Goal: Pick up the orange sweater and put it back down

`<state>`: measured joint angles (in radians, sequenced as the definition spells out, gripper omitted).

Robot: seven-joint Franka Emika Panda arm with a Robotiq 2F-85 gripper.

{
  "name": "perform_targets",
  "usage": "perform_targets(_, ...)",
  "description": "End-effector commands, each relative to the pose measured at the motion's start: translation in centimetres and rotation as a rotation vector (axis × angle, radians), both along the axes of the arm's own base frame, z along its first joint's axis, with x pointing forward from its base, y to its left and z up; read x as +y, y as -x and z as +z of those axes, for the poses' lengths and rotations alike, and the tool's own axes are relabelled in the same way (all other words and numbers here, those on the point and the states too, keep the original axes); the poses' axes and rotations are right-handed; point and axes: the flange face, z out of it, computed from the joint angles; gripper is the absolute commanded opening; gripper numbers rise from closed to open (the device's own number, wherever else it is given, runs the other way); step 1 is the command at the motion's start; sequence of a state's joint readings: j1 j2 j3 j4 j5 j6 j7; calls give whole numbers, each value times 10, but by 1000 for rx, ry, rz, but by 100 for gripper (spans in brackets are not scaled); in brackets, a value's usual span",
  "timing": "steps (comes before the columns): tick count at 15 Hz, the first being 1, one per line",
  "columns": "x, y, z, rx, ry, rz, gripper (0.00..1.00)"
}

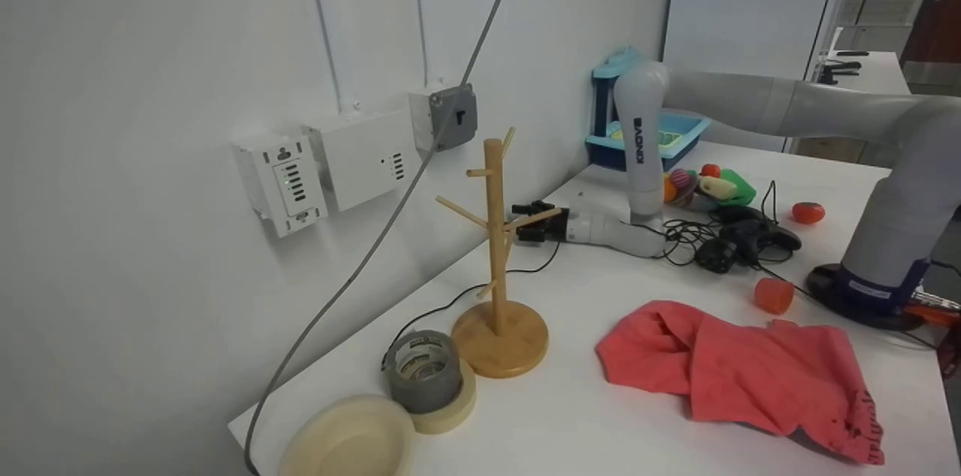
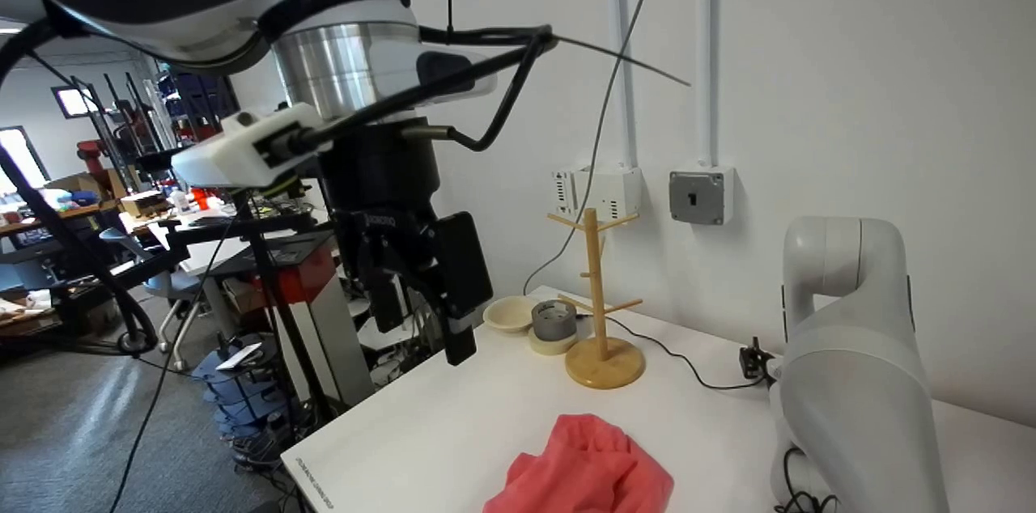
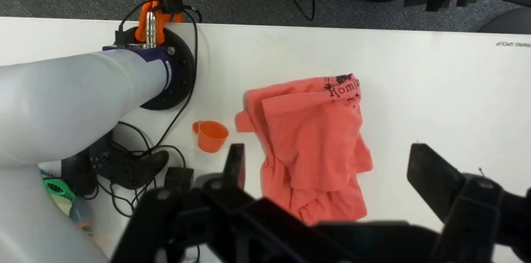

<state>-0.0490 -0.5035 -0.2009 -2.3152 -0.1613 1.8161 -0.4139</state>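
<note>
Wrist view: end effector (image 3: 327, 151) pointing down toward the worktop (image 3: 423, 76).
End effector: released, its fingers (image 3: 433, 182) standing wide apart; in an exterior view it hangs above the worktop.
Sweater (image 3: 311, 142): on the worktop, lower than the end effector and apart from it, loosely folded; in the wrist view it shows between the fingers and stretches out past their tips.
Print (image 3: 343, 89): dark, at the sweater's end farthest from the end effector in the wrist view.
Cup (image 3: 211, 137): orange, near the sweater, at picture left of the fingers in the wrist view.
Controller (image 3: 126, 167): black, farther to the picture left of the end effector than the cup.
Kinova arm (image 2: 858, 367): in an exterior view, at picture right of the end effector, well apart.
Mug tree (image 2: 598, 294): upright, in an exterior view beyond the end effector and to its picture right.
Tape (image 2: 555, 328): two rolls, grey on pale, just beside the mug tree on the end effector's side.
Bowl (image 2: 509, 321): pale, beside the tape, likewise beyond the end effector.
</note>
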Motion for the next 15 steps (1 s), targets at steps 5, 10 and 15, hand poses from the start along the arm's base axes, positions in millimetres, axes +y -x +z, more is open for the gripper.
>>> perform_targets(5,6,-64,-66,28,-33,-77,100)
perform_targets(10,18,-83,-111,47,-106,-246,100)
perform_targets(15,26,-89,-143,44,-135,-446,100)
